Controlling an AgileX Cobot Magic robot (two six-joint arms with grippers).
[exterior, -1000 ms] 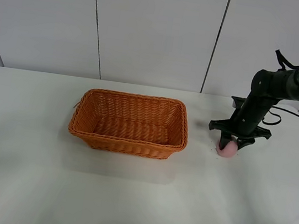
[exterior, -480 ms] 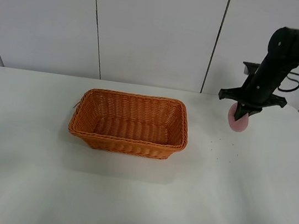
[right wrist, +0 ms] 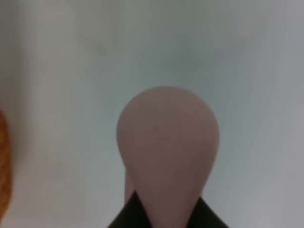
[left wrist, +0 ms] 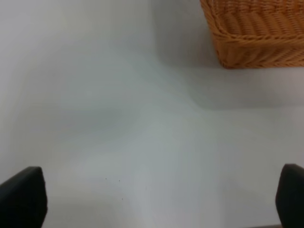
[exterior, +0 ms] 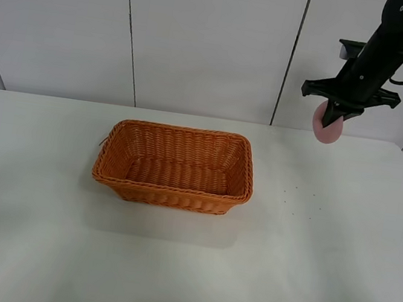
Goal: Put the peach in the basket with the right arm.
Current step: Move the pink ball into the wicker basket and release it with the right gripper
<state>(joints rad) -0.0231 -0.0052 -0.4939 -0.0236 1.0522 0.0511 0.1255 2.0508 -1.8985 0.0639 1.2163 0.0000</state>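
Observation:
High above the table at the right of the exterior view, my right gripper (exterior: 333,118) is shut on the pink peach (exterior: 328,129), which hangs below its black fingers. The right wrist view shows the peach (right wrist: 167,156) at its lower middle, pinched at its base. The orange-brown wicker basket (exterior: 172,190) sits on the white table, left of the peach and well below it, with nothing inside. The left wrist view shows a corner of the basket (left wrist: 256,35). My left gripper (left wrist: 152,199) is open over bare table, only its fingertips (left wrist: 21,197) showing; the exterior view does not show that arm.
The white table (exterior: 185,269) runs wide around the basket. White wall panels stand behind it. A few dark specks (exterior: 296,198) lie on the table right of the basket. An edge of the basket (right wrist: 4,166) shows in the right wrist view.
The right arm has lifted the peach off the table, from beside the basket's right end to high above the table's back right. The basket has not moved.

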